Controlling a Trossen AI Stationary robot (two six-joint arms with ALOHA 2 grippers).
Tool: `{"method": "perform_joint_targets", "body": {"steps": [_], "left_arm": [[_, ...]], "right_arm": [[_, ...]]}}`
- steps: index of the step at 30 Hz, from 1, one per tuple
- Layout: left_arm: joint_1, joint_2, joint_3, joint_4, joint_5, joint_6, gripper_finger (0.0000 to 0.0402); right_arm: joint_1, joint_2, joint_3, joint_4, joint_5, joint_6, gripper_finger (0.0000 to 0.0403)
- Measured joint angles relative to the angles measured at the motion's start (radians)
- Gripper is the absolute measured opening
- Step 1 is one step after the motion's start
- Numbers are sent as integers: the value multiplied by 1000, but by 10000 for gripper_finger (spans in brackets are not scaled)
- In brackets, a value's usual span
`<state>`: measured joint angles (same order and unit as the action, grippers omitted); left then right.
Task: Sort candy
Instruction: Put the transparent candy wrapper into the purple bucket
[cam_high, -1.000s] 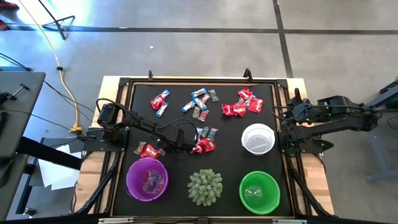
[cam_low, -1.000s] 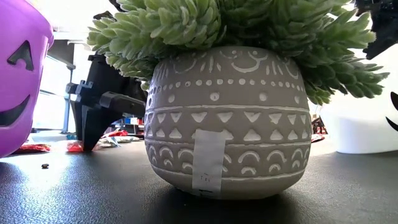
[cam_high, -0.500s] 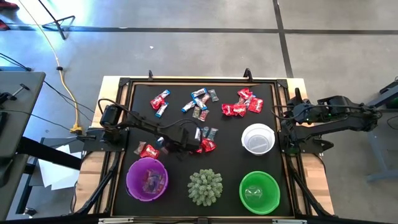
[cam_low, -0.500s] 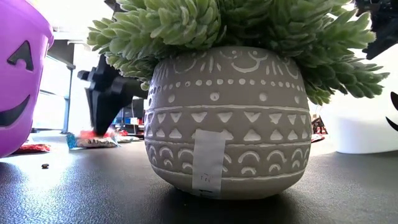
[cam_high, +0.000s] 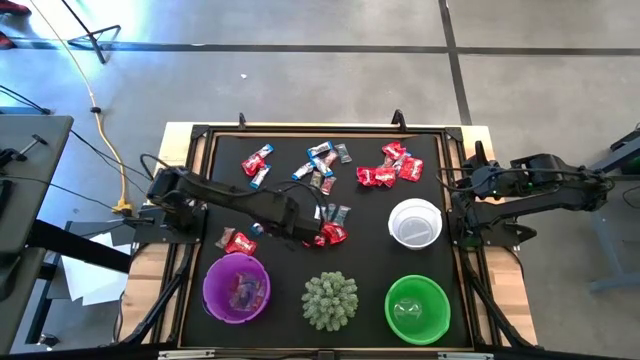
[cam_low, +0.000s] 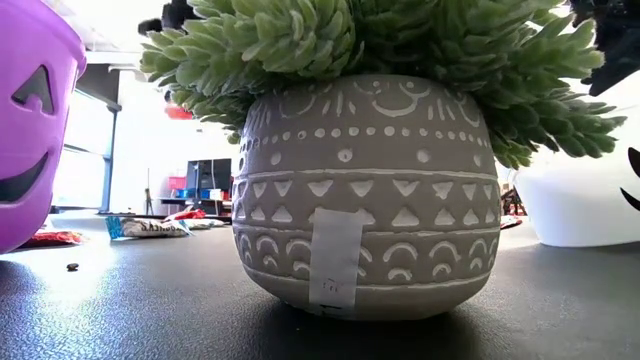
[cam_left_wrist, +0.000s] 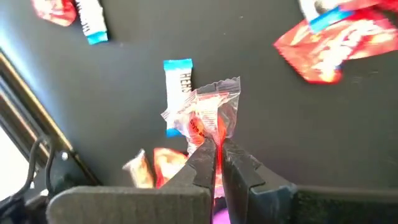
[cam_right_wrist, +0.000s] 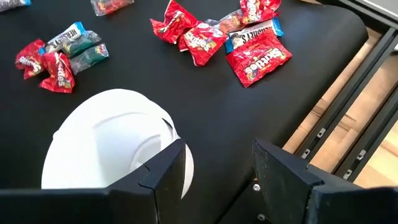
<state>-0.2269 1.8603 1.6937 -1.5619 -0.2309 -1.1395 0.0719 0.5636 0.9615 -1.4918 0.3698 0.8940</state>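
Observation:
Wrapped candy lies on the black mat in loose groups: far left (cam_high: 257, 165), far middle (cam_high: 320, 165), far right (cam_high: 390, 165), centre (cam_high: 332, 232) and near left (cam_high: 238, 242). My left gripper (cam_high: 305, 228) (cam_left_wrist: 216, 142) hangs between the centre and near-left groups, shut on one clear-wrapped red candy (cam_left_wrist: 211, 112). A blue-and-white candy (cam_left_wrist: 178, 93) lies flat on the mat below it. My right gripper (cam_right_wrist: 217, 168) waits open at the table's right edge, beside the white bowl (cam_right_wrist: 106, 137), with nothing between its fingers. My left gripper pinches one end of the red candy's clear wrapper (cam_left_wrist: 210, 134) between its two fingertips. The fingers come from above, pointing steeply down. The candy sticks out past the fingertips, lifted clear of the mat.
Along the near edge stand a purple bowl (cam_high: 237, 288) with candy inside, a potted spiky green plant (cam_high: 330, 300) and a green bowl (cam_high: 417, 308). The white bowl (cam_high: 415, 222) stands at the right. A black frame (cam_high: 195, 200) rims the mat.
My left gripper has taken hold of the red candy from beside the near-left group and gone up, tipping more steeply downward. The candy has been lifted clear of the mat. In the low view the gripper has risen away from the table top.

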Motion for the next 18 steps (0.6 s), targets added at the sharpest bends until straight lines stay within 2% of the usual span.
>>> {"method": "perform_joint_targets", "body": {"steps": [5, 12, 18], "left_arm": [[-75, -83, 93, -5, 89, -103, 5], [-253, -142, 199, 17, 186, -309, 5], [-400, -141, 205, -5, 215, -433, 7]], "right_arm": [[0, 0, 0, 0, -12, 35, 183], [0, 0, 0, 0, -13, 95, 183], [0, 0, 0, 0, -16, 101, 183]]}}
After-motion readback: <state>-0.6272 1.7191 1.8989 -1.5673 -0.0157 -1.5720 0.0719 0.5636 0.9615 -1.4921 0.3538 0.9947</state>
